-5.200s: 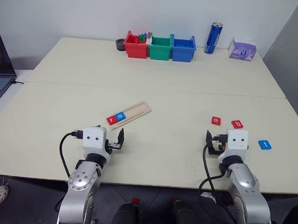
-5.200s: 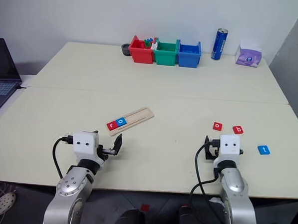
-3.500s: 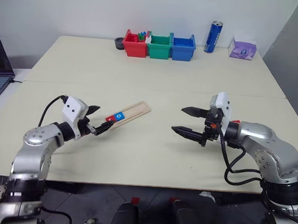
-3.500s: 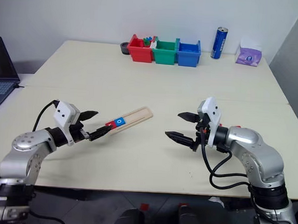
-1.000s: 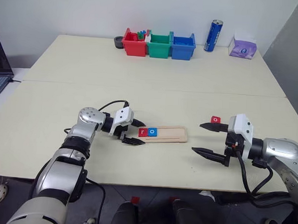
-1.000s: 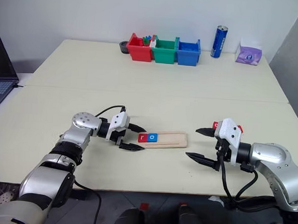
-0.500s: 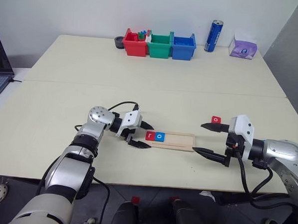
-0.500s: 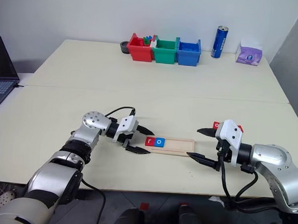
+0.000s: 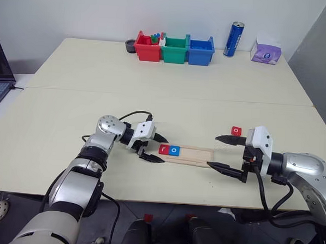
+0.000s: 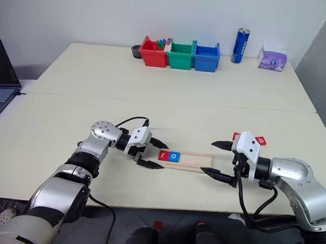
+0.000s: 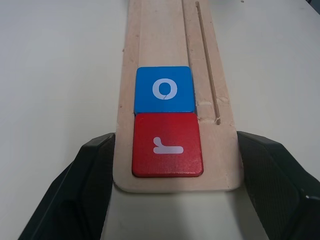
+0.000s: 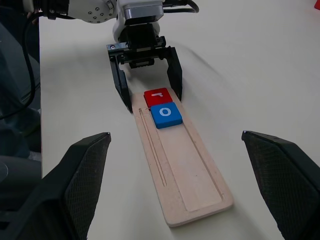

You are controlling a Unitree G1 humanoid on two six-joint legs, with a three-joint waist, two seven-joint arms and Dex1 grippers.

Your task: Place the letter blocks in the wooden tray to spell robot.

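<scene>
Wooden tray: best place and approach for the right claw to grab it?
Take the wooden tray at its bare end, the one nearest the right claw, fingers across its narrow width on the long edges, coming in low along its length. It lies flat and thin; the far end carries the r block and o block and sits between the left claw fingers.

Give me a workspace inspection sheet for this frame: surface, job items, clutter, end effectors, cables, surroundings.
Surface: pale table, two tops butted together.
Job's things: wooden tray between both arms; red r block and blue o block seated touching at its left end. Red o block loose on the table.
Clutter: red, green, blue bins, blue can, purple tissue pack at far edge.
End effectors: left end effector gripping tray's left end; right end effector open, straddling its right end.
Cables: black cable on left arm.
Surroundings: laptop at left.
</scene>
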